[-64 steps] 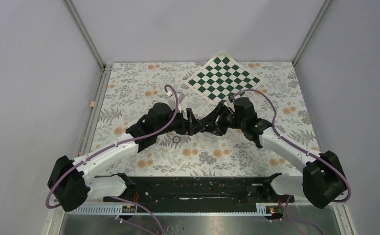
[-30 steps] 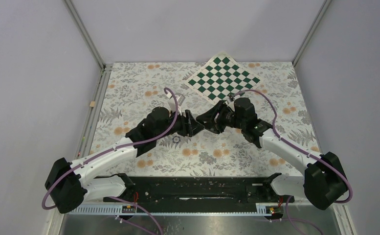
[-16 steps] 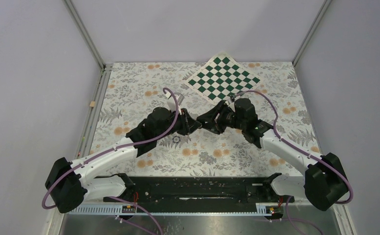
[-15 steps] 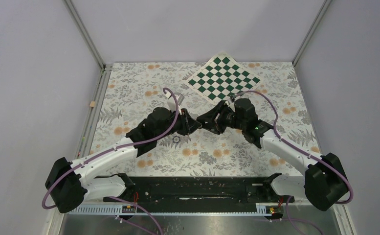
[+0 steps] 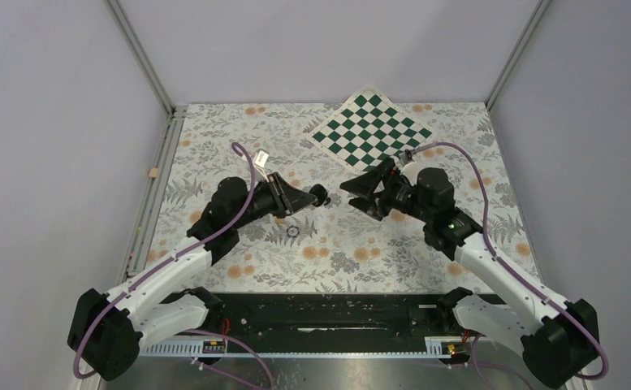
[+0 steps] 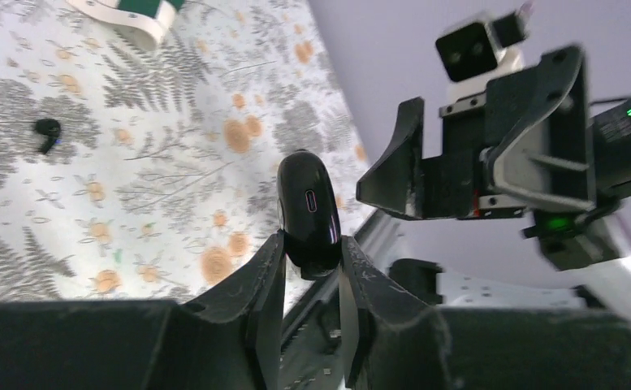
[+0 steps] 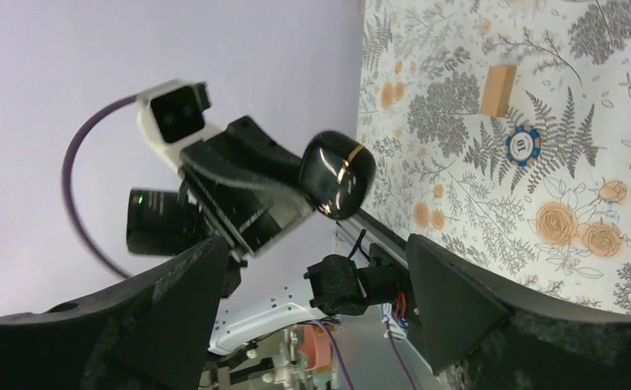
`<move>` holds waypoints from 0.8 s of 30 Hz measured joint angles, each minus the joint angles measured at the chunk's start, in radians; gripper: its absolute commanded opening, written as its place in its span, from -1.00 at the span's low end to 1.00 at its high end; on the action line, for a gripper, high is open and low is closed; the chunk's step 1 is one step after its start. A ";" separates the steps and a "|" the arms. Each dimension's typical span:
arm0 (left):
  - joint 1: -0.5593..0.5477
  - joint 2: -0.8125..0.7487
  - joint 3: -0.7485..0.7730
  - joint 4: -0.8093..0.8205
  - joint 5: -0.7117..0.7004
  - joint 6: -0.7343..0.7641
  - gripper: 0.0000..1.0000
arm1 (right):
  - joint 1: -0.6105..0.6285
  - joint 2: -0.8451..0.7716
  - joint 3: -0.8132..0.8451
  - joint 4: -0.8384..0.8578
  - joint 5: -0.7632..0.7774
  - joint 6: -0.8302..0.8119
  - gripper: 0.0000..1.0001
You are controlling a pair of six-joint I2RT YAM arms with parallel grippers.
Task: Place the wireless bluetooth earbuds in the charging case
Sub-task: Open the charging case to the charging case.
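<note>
My left gripper (image 5: 316,196) is shut on the charging case (image 5: 320,195), a glossy black pebble held above the floral cloth with its lid closed. In the left wrist view the case (image 6: 308,210) stands up between the two fingertips (image 6: 273,252), port side facing the camera. My right gripper (image 5: 359,196) stands wide open a short way to the right of the case, holding nothing. The right wrist view looks past its spread fingers (image 7: 450,301) at the case (image 7: 337,174), clear of them. One black earbud (image 6: 47,132) lies on the cloth; I see no other.
A green-and-white chequered board (image 5: 371,130) lies at the back right. A small dark ring with a pale centre (image 5: 293,231) rests on the cloth below the left gripper. In the right wrist view a tan block (image 7: 499,89) lies beside a blue-and-white chip (image 7: 522,146).
The two grippers were together at the case; the left one shut on it, the right one opened and let go. Both arms have drawn apart, the left carrying the case leftwards.
</note>
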 measured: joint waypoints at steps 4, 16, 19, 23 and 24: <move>0.058 -0.014 -0.028 0.114 0.101 -0.114 -1.00 | -0.002 -0.093 -0.074 0.069 0.006 -0.041 0.66; 0.062 -0.013 -0.028 0.335 0.212 -0.266 -1.00 | 0.058 0.001 -0.093 0.287 -0.040 -0.051 0.62; 0.062 -0.013 -0.028 0.351 0.216 -0.276 -1.00 | 0.061 0.001 -0.090 0.320 -0.040 -0.050 0.62; 0.062 -0.009 -0.028 0.367 0.225 -0.284 -1.00 | 0.069 0.017 -0.088 0.357 -0.041 -0.045 0.62; 0.062 -0.009 -0.028 0.369 0.226 -0.285 -1.00 | 0.072 0.027 -0.086 0.369 -0.042 -0.041 0.62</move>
